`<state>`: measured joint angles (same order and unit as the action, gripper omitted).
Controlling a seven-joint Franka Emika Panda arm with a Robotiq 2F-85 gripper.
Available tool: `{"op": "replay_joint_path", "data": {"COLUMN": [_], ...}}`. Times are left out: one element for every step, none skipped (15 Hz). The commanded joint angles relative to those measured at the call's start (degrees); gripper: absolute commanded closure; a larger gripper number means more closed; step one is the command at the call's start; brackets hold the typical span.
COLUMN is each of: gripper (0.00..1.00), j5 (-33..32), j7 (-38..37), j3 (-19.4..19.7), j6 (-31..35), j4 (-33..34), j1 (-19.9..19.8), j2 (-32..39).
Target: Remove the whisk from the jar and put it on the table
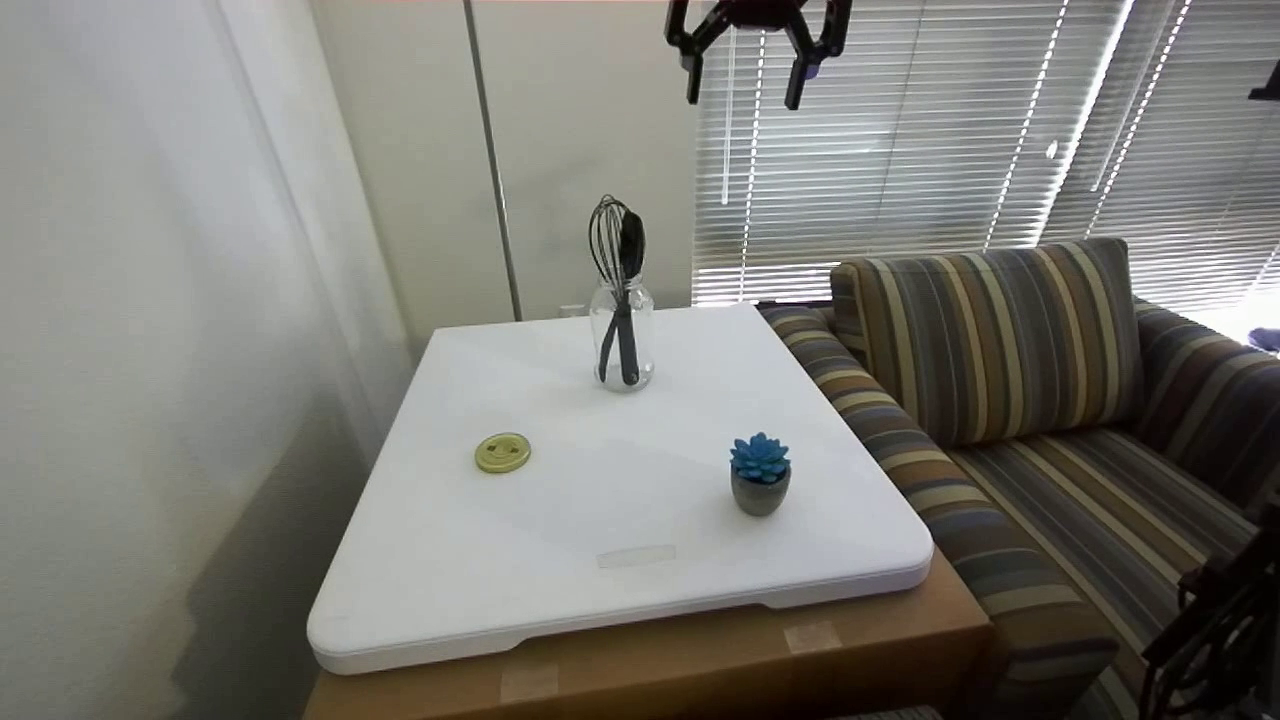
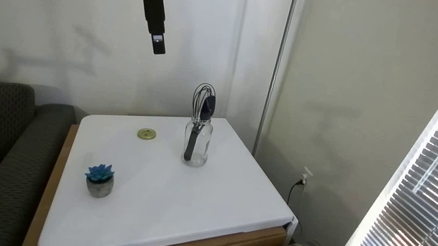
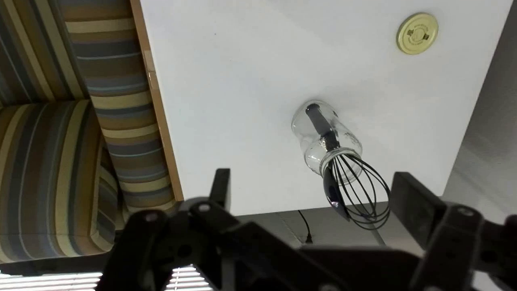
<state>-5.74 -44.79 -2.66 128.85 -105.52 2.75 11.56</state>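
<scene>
The whisk, its dark wire head up, leans in the clear glass jar together with a black spoon-like utensil. The whisk (image 1: 603, 240) (image 2: 199, 97) and the jar (image 1: 645, 345) (image 2: 203, 147) show in both exterior views. The jar stands upright on the white table (image 1: 560, 540) (image 2: 143, 204). My gripper (image 1: 743, 98) (image 2: 159, 48) is open and empty, high above the table and apart from the whisk. In the wrist view the whisk (image 3: 363, 190) and jar (image 3: 309, 151) appear between the spread fingers (image 3: 313, 180), the wire head nearer the right finger.
The black utensil (image 1: 631, 245) (image 3: 334, 192) sits against the whisk in the jar. A yellow-green disc (image 1: 502, 453) (image 2: 147, 133) (image 3: 417, 33) lies on the table. A blue succulent in a grey pot (image 1: 760, 490) (image 2: 99, 185) stands near the edge. A striped sofa (image 1: 1000, 500) adjoins the table.
</scene>
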Motion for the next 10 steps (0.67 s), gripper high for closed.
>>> {"op": "replay_joint_path", "data": {"gripper": [0.00,0.00,0.00,0.00,0.00,0.00,0.00,0.00,0.00,0.00], "j5": [0.58,-0.47,-1.16,-2.32,-3.27,-4.84,-5.84,-6.94,-7.35,-8.08], "j7": [0.20,0.45,1.31,1.06,0.50,-0.95,-1.45,-2.99,-4.61,-7.12], "j3": [1.36,1.29,0.91,0.93,0.92,1.10,1.14,1.33,1.38,1.67], "j6": [-0.32,-0.44,-0.23,-0.40,0.34,1.16,0.89,1.68,2.70,3.14], "j4": [0.78,-0.35,-3.29,-3.31,-3.12,-3.07,-2.21,0.24,1.35,2.81], "j1": [1.06,1.45,1.97,2.55,3.05,3.65,4.07,4.49,4.89,5.44], "j2": [0.49,-0.51,-2.63,-2.34,-1.65,-1.06,0.14,3.04,4.96,6.92]}}
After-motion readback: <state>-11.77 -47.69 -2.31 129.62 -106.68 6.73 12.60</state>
